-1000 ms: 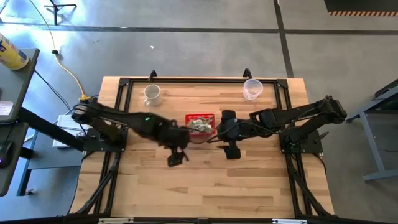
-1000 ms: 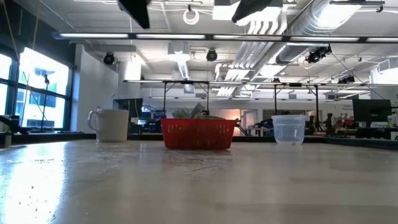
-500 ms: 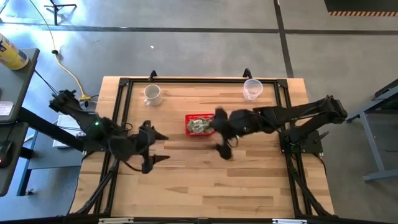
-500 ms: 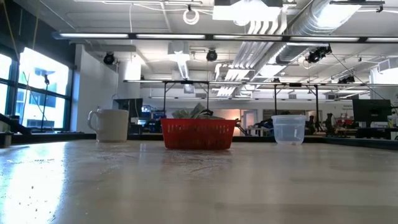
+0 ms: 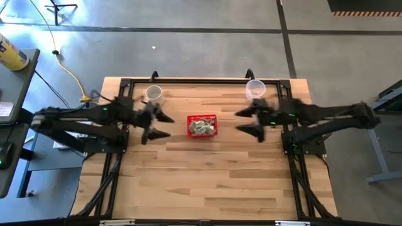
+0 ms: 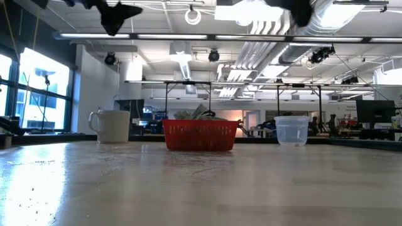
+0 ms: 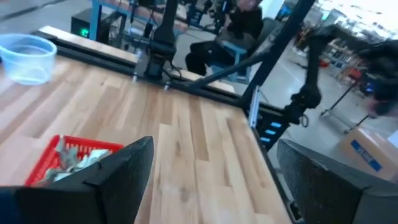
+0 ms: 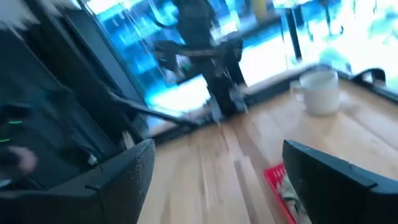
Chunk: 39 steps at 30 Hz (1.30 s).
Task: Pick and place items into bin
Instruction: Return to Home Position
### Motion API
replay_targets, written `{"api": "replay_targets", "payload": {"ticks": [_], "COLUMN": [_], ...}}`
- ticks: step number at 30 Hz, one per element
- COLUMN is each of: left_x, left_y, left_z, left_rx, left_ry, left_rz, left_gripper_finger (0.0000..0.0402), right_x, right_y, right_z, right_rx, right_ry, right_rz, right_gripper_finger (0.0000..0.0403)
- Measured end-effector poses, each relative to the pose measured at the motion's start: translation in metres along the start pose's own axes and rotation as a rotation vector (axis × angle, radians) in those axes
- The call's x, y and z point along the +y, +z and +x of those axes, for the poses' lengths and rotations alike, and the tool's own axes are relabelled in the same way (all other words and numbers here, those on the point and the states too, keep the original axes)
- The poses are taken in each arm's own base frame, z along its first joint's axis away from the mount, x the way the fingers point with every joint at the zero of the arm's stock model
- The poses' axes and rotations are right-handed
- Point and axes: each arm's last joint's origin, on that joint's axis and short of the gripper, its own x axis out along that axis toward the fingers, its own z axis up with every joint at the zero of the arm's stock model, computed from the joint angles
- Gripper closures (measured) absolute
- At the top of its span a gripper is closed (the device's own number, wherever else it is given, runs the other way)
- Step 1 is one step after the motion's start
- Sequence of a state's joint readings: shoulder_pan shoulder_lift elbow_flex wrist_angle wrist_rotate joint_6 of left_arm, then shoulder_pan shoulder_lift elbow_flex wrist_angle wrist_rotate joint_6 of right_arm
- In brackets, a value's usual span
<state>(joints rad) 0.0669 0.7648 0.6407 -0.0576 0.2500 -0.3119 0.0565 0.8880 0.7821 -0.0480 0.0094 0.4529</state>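
**Items heaped in the bin – both arms drawn back**

Items show as a pale, crumpled heap above the rim of the red basket, which stands past a wide stretch of open plank table. A white mug stands off to its left and a clear cup to its right, both nearer the far corners. Behind them is a workshop hall with ducts, strip lights and windows.

From above, the left gripper and right gripper flank the basket, each clear of it, fingers spread apart and holding nothing. Half a second ago the right one was just beside the basket and the left one lower over the front planks – both have since pulled outward. Basket, mug and cup have not shifted.
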Motion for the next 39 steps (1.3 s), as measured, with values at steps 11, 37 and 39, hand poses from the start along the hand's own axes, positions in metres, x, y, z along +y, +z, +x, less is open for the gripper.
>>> {"api": "replay_targets", "payload": {"ticks": [11, 37, 39], "left_x": [-0.003, 0.026, 0.026], "left_y": [-0.017, -0.129, -0.128], "left_z": [-0.081, -0.072, -0.072], "left_rx": [-0.136, 0.070, 0.068], "left_ry": [0.239, 0.115, 0.119], "left_rz": [-0.087, -0.358, -0.357], "left_gripper_finger": [0.0027, 0.0027, 0.0027], "right_x": [-0.043, -0.087, -0.087], "right_y": [-0.075, -0.161, -0.161], "right_z": [-0.068, -0.062, -0.062], "right_rx": [-0.140, -0.012, -0.012], "right_ry": [-0.140, -0.250, -0.251], "right_rz": [-0.031, 0.056, 0.053], "right_gripper_finger": [0.0061, 0.0061, 0.0061]}}
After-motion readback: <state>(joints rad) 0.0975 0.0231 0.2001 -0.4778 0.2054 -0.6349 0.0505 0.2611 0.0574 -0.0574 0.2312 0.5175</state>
